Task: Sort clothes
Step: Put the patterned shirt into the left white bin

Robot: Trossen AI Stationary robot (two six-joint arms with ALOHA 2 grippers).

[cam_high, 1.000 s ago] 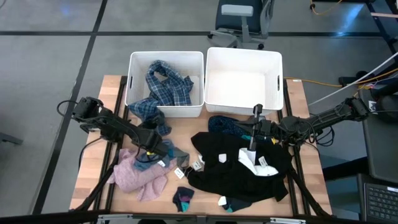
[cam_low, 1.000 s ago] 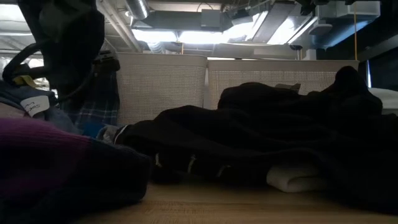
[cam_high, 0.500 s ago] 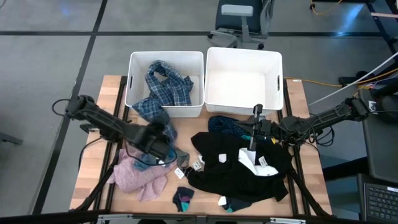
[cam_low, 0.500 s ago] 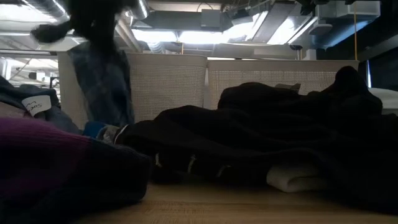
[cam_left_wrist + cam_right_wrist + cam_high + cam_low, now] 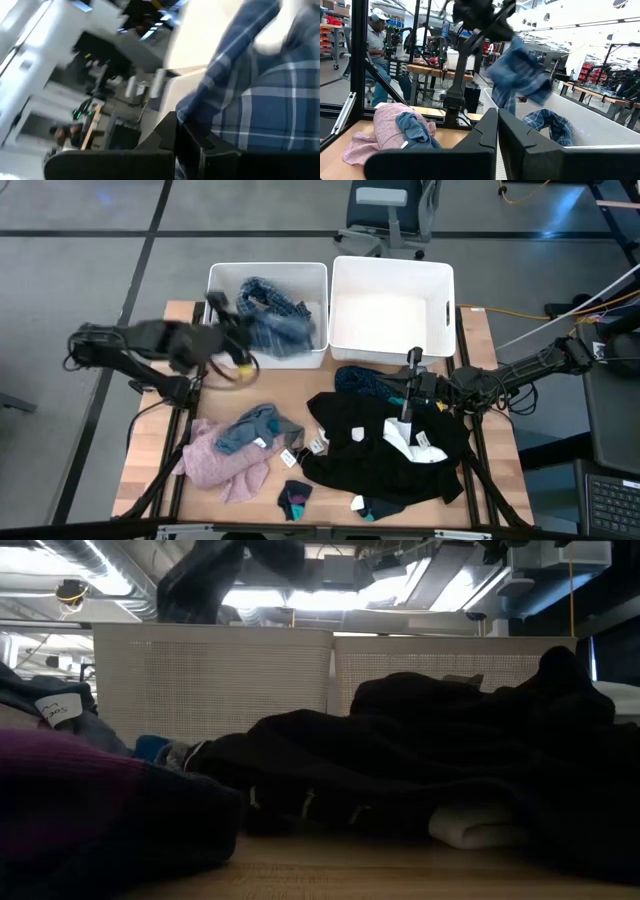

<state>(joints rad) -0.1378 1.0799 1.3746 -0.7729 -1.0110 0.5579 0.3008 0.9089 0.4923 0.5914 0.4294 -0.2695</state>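
Upper left of the high view, the left gripper (image 5: 222,330) swings over the rim of the left bin (image 5: 215,278), fingers pinching the blue plaid shirt (image 5: 272,323), which hangs half into that bin, though blur hides exactly how much cloth is caught. The risk: released now, a trailing sleeve could drape over the bin wall and slide back onto the table (image 5: 180,330). Lower left lie a pink fuzzy top (image 5: 218,462) with one blue-grey piece (image 5: 250,427) on it. Centre, the black and white pile (image 5: 385,450), one dark sock (image 5: 295,499). Two bins; the right bin (image 5: 392,305) holds nothing. Right gripper (image 5: 410,402) hangs still above the pile, fingers pressed together.
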